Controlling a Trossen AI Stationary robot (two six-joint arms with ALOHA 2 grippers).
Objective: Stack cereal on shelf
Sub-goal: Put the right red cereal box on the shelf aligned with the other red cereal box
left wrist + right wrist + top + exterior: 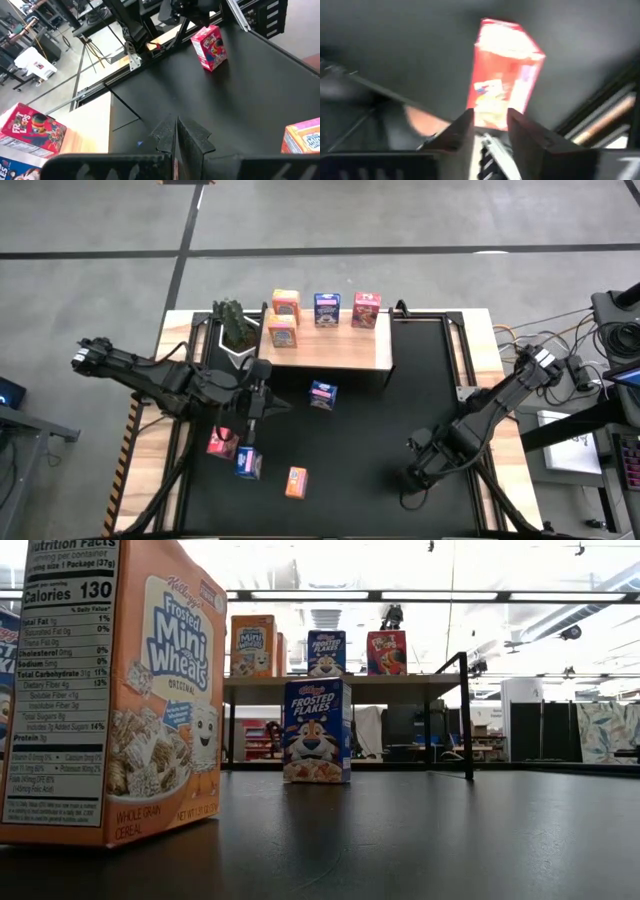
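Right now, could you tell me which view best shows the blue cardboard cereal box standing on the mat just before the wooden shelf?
The low view: the blue cardboard cereal box stands upright, its printed front fully facing the camera. The high view shows the box only from above. Neither wrist view clearly shows it.

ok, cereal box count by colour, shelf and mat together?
Orange boxes: 3
Blue boxes: 3
Pink-red boxes: 3, one hidden under the right arm in the high view
Total: 9
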